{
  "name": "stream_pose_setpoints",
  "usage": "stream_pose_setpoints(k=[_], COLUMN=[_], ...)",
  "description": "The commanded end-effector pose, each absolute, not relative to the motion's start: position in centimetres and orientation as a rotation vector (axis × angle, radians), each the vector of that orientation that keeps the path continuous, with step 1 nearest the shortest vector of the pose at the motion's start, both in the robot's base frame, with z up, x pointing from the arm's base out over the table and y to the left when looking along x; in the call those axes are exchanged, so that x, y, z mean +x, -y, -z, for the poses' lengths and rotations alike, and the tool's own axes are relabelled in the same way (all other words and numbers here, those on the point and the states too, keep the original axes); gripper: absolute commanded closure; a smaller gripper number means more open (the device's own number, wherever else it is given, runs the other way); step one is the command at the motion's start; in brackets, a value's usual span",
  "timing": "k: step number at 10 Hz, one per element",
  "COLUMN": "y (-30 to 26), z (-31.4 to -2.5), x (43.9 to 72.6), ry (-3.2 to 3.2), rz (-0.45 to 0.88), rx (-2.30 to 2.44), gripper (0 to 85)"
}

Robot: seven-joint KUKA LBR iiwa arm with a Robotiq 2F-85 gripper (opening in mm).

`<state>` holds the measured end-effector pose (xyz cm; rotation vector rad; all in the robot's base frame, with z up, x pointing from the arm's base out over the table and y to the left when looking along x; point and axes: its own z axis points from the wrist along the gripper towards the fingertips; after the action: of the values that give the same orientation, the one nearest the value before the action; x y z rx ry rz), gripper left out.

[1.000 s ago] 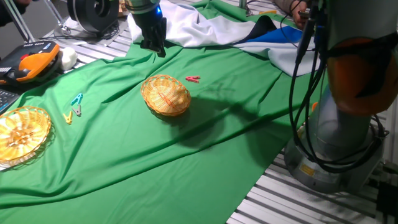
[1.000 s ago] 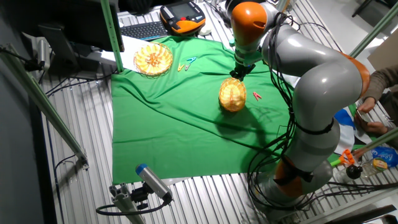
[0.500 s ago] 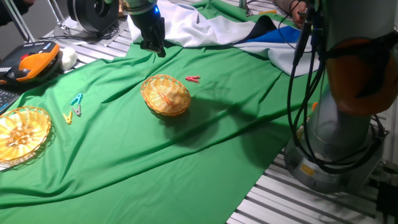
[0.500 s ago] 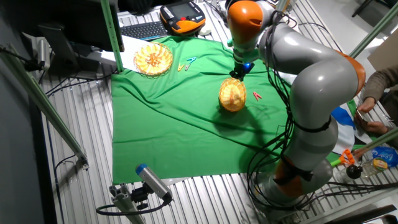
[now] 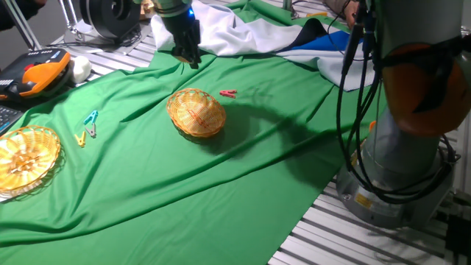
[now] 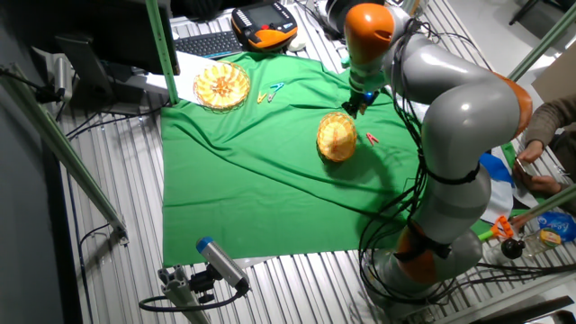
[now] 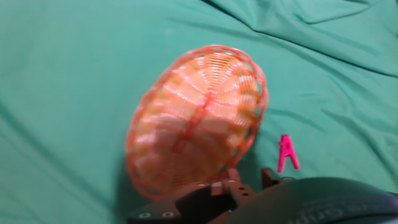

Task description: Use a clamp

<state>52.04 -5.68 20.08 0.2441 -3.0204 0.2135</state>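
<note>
Lying flat: red clamp [image 7: 286,153] | upright wicker basket [image 7: 196,118] beside | end effector [image 5: 188,57] opening unclear

Two wicker baskets, both upright [image 5: 26,158], share a single green cloth [image 5: 221,184] with four small clips: one red clamp [image 5: 228,93], one teal clip [image 5: 91,118], one yellow clip [image 5: 82,138], one grey clip.

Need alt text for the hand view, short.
Looking down at a green cloth, a round wicker basket fills the centre of the frame, slightly motion-blurred. A small red clamp lies on the cloth just right of the basket, apart from it. The dark body of the hand edges the bottom of the picture.
</note>
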Motion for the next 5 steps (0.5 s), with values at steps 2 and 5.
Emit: stream_pose_setpoints(k=[2,5], y=[9.0,11.0], z=[-19.0,-17.5], x=[51.8,51.4], ry=[3.024,3.022], rz=[-0.204,-0.189], rx=[0.277,0.296], gripper=[51.0,51.0])
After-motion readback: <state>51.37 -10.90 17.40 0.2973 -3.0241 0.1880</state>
